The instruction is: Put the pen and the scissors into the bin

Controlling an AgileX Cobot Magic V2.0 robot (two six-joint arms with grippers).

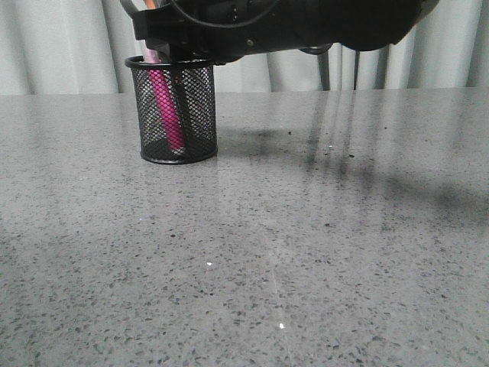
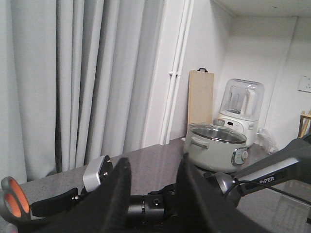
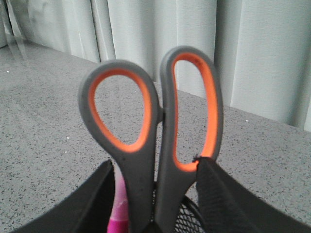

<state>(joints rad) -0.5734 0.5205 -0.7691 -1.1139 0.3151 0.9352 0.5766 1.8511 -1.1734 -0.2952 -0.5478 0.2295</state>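
Slim magenta-pink pen (image 1: 167, 109) leans inside the small black wire-mesh cup (image 1: 195, 115) on the grey speckled counter (image 1: 306, 252). Grey scissors with orange-lined handles (image 3: 150, 141) stand handles-up in the cup, between my right fingers (image 3: 228, 204), spread either side; grip uncertain. Left fingers (image 2: 116, 194) parted, holding nothing.

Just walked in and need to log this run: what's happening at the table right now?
The robot is loading a small black mesh bin on the grey table. The pink pen already stands inside it. The right gripper is over the bin with the scissors between its fingers, handles up and blades pointing down into the bin; whether it grips them isn't clear. The left gripper is raised, open and empty.
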